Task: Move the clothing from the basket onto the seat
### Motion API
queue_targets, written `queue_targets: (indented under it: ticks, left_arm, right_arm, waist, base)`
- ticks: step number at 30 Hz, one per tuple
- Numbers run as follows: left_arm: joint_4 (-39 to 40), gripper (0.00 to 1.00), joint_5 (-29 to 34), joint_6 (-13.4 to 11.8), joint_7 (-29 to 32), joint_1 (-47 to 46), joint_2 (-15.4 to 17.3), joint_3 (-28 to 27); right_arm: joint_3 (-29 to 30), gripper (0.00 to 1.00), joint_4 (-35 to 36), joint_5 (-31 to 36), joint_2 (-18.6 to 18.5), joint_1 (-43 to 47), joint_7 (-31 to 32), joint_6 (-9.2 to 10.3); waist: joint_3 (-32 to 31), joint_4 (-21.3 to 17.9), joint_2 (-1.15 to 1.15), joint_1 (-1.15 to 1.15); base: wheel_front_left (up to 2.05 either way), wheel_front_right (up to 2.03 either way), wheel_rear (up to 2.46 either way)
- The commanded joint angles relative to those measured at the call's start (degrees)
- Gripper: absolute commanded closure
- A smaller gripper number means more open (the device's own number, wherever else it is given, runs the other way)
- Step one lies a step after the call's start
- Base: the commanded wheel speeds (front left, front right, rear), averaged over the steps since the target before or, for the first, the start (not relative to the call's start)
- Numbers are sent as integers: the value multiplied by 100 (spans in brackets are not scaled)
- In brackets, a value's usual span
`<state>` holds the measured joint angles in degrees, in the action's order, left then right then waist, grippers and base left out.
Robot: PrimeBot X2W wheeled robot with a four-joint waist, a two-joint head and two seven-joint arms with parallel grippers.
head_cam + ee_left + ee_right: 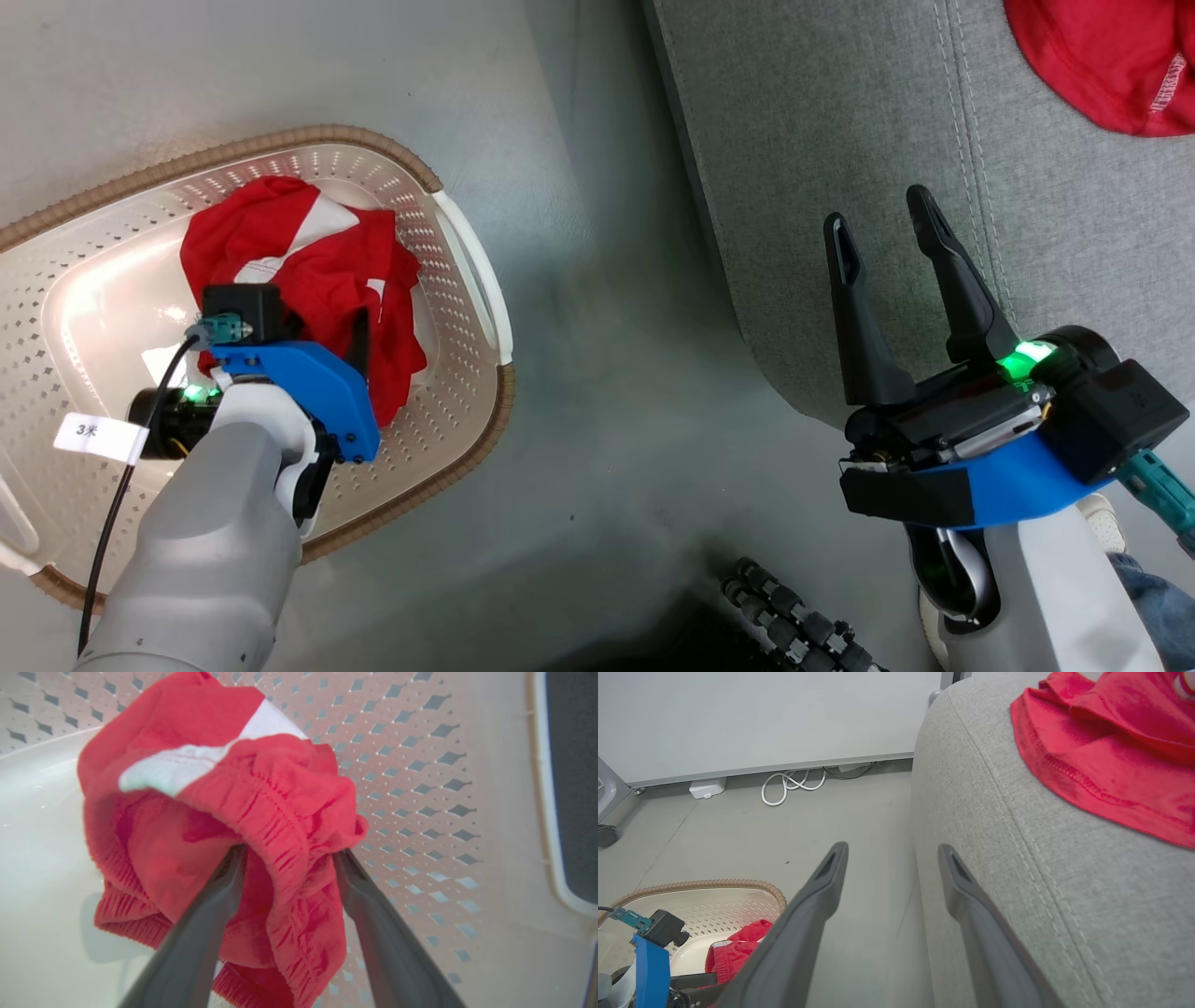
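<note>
The cream basket [467, 439] sits on the floor at the left and holds crumpled red clothing [308, 252] with a white panel. My left gripper [355, 345] reaches down into this pile. In the left wrist view the gripper [289, 854] is open, its fingers spread with a red elastic waistband [280, 812] draped over and between the tips, in front of the perforated basket wall [420, 765]. My right gripper [878, 213] is open and holds nothing at the front edge of the grey seat [840, 140]. A second red garment [1102, 56] lies on the seat [1017, 858], beyond my right gripper [893, 849].
Bare grey floor [607, 327] separates basket and seat. A black segmented object [794, 616] lies on the floor at the bottom. A person's white shoe [1106, 523] and jeans leg show at lower right. White cables [789, 784] lie along the far wall.
</note>
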<state>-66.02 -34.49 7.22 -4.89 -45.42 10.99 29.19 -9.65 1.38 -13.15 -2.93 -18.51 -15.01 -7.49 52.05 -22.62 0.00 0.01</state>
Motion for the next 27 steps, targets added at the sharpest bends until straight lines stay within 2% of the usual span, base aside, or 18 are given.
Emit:
queue_targets:
  ticks: [1, 2, 3, 4, 7, 19, 22, 27]
  left_arm:
    - [29, 0, -22, 39, -35, -111, 23, 57]
    - [26, 0, -23, 39, -35, -111, 30, 103]
    - [43, 7, -4, 39, -43, -113, 32, 173]
    - [50, 100, 5, 39, -86, -140, 48, 216]
    - [89, 100, -121, 39, 16, -135, -1, 336]
    - [139, 100, -540, 39, -68, -169, 130, 606]
    - [123, 100, -631, 39, -188, -141, 177, 629]
    - [159, 100, -798, 39, -373, 45, 63, 723]
  right_arm:
    - [-2, 0, 45, -15, 7, 42, -21, -1]
    - [-2, 0, 59, -15, 7, 57, -21, -1]
    - [-4, 0, 66, -17, 7, 69, -21, -1]
    - [-2, 0, 71, -12, 7, 71, -21, -2]
    - [11, 0, 82, 1, 7, 70, -21, -1]
    - [-83, 0, 6, 41, 7, -143, -21, -2]
    - [-174, 0, -45, 20, 7, -262, -21, -1]
    - [-141, 0, -189, 138, 6, -353, -21, -2]
  waist:
    - [8, 3, 0, -1]
    - [12, 5, 0, -1]
    - [15, 6, 0, -1]
    - [18, 8, 0, -1]
    - [18, 9, 0, -1]
    - [-84, 17, 0, -1]
    - [-182, -9, 0, -1]
    - [-621, 140, 0, -1]
  base:
    - [0, 0, 0]
    - [0, 0, 0]
    - [0, 0, 0]
    - [0, 0, 0]
    - [0, 0, 0]
    - [0, 0, 0]
    - [0, 0, 0]
    - [0, 0, 0]
